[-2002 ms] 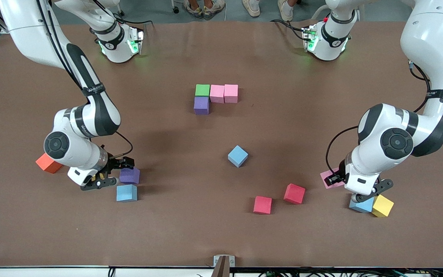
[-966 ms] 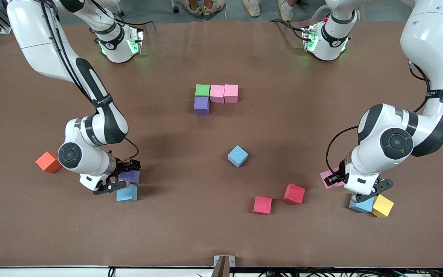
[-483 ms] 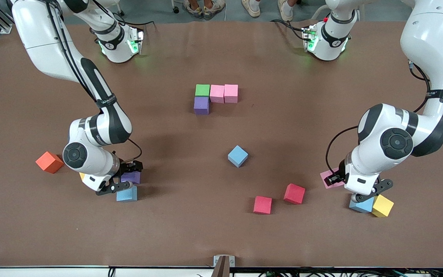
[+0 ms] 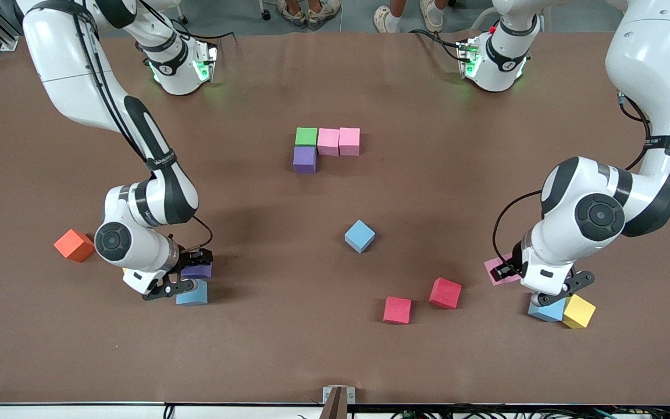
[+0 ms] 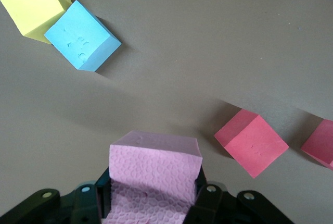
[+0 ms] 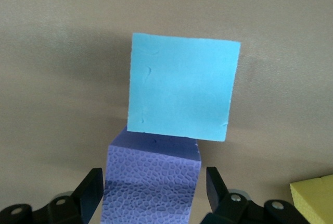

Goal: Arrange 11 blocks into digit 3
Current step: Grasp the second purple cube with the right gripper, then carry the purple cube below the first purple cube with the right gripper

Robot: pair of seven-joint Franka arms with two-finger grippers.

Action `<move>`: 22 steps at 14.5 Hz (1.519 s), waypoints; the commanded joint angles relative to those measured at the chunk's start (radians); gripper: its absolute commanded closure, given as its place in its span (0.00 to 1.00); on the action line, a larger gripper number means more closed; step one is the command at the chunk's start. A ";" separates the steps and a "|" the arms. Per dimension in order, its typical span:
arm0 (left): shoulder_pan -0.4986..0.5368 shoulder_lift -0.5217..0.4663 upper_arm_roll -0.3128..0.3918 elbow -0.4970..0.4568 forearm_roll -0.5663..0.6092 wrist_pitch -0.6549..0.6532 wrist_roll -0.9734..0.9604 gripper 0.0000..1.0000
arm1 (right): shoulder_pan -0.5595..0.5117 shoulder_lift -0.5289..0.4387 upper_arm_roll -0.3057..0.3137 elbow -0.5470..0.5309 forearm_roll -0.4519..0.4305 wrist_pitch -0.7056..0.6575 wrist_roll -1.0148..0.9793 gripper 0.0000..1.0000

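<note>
— Where's your right gripper [image 4: 185, 271]?
— Low at the right arm's end, its fingers either side of a purple foam cube [image 6: 152, 179], not clamped.
— Your left gripper [image 5: 152, 199]?
— Clamped on a pink foam cube [image 5: 153, 179], beside a light blue and a yellow foam cube.

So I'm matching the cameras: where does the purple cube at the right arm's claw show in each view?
Front view: purple cube inside the right claw, toward the right arm's end.
Right wrist view: purple cube between the claw's fingers.
Left wrist view: not in it.
Shared landmark: light blue cube beside it.
</note>
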 commanded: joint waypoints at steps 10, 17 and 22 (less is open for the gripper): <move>0.006 -0.015 -0.006 -0.007 -0.019 -0.016 0.021 0.87 | 0.039 0.001 -0.025 0.023 -0.049 -0.012 0.006 0.67; 0.006 -0.013 -0.006 -0.007 -0.019 -0.016 0.023 0.87 | 0.137 -0.114 -0.017 0.021 -0.026 -0.153 0.120 0.70; 0.006 -0.012 -0.006 -0.007 -0.019 -0.016 0.023 0.87 | 0.338 -0.116 -0.017 0.026 0.066 -0.160 0.431 0.70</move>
